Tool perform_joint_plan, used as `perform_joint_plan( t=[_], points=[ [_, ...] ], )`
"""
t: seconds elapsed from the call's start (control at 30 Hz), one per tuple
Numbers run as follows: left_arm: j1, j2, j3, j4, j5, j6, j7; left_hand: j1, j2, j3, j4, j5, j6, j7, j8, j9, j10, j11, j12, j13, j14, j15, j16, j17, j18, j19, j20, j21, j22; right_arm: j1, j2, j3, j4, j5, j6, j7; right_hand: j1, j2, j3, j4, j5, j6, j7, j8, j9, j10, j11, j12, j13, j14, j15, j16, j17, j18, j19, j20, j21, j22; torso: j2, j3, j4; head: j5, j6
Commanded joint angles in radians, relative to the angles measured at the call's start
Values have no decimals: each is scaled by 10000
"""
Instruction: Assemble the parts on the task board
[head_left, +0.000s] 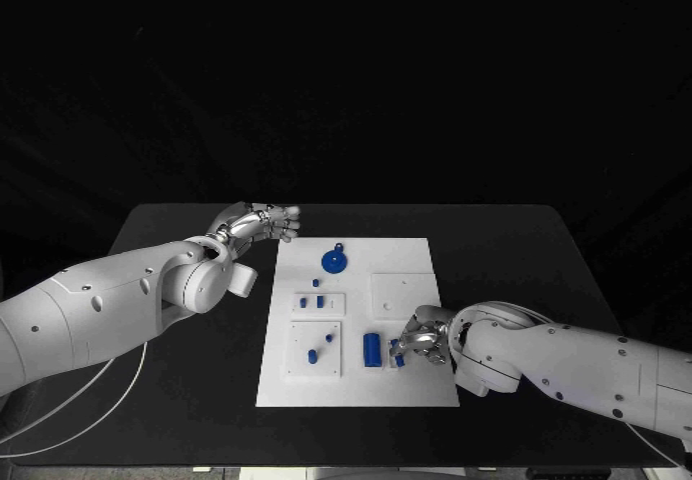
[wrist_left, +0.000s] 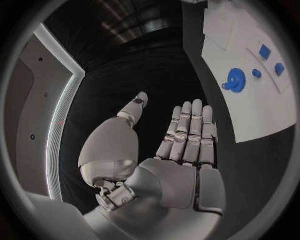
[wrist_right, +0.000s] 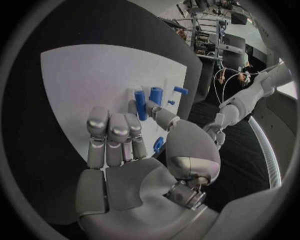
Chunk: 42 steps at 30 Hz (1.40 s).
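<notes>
Board (head_left: 411, 385) white; parts (head_left: 333, 262) blue

This is a robotics lab or test cell. A black desk (head_left: 505, 240) stands against a wholly black backdrop, carrying a white task board (head_left: 404, 250) with recessed panels and small blue parts (head_left: 335, 262) laid out as a trial fixture. Beyond the desk's edge, the right wrist view shows metal-framed racks with equipment (wrist_right: 209, 25) and hanging cables (wrist_right: 220, 80).
</notes>
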Motion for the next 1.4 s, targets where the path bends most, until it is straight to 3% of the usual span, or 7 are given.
perform_joint_plan(
  t=[0.03, 0.47, 0.73, 1.13, 1.4],
  points=[
    [6, 8, 6, 31, 37, 144, 31, -89, 40, -9, 42, -11, -42, -26, 63, -13, -65, -22, 13, -15, -73, 15, -63, 10, 138, -44, 51, -51, 16, -17, 30, -11, -16, -239, 43, -85, -61, 22, -17, -69, 65, 134, 92, 67, 17, 116, -66, 20, 4, -9, -66, 8, 13, 603, -1, 46, 41, 161, 0, 0, -5, 2, 0],
    [7, -13, 6, 50, 37, 179, -32, -101, 31, -15, 49, -9, -55, -23, 58, -18, -76, -18, 8, -17, -86, 20, -81, 19, 138, -51, 54, -61, 25, -17, 123, -35, -217, -282, 332, -282, -193, -33, -85, -59, 65, 127, 98, 47, 3, 94, -61, -2, 2, -12, -64, 4, 10, 603, -6, 52, 38, 154, -1, -4, -5, 7, -23],
    [7, -22, 6, 55, 33, 191, -56, -103, 24, -16, 50, -10, -59, -21, 57, -20, -82, -16, 6, -18, -94, 23, -91, 23, 137, -57, 57, -67, 30, -109, 290, -63, -310, -403, 307, -262, -363, -172, -197, -51, 64, 119, 103, 24, -11, 68, -56, -29, 1, -14, -61, 2, 7, 603, -5, 50, 37, 147, 2, 5, 2, 23, -47],
    [8, -34, 6, 56, 29, 187, -89, -108, 22, -15, 57, -10, -62, -20, 57, -22, -87, -14, 5, -19, -99, 26, -101, 30, 137, -62, 60, -74, 36, -178, 331, -68, -263, -403, 174, -180, -387, -178, -219, -58, 64, 130, 100, 26, -11, 82, -59, -14, 16, -13, -63, 3, 6, 603, -1, 45, 38, 145, -2, 5, -7, 68, -58],
    [8, -39, 6, 53, 26, 176, -98, -114, 14, -15, 63, -10, -67, -18, 56, -25, -95, -11, 1, -20, -112, 31, -115, 36, 136, -70, 63, -81, 43, -178, 322, -68, -265, -387, 93, -103, -803, -452, -698, -20, 63, 130, 101, 8, -18, 78, -58, -30, 27, -12, -66, 5, 5, 603, 18, 36, 43, 137, -1, 7, -7, 92, -40]
  ],
)
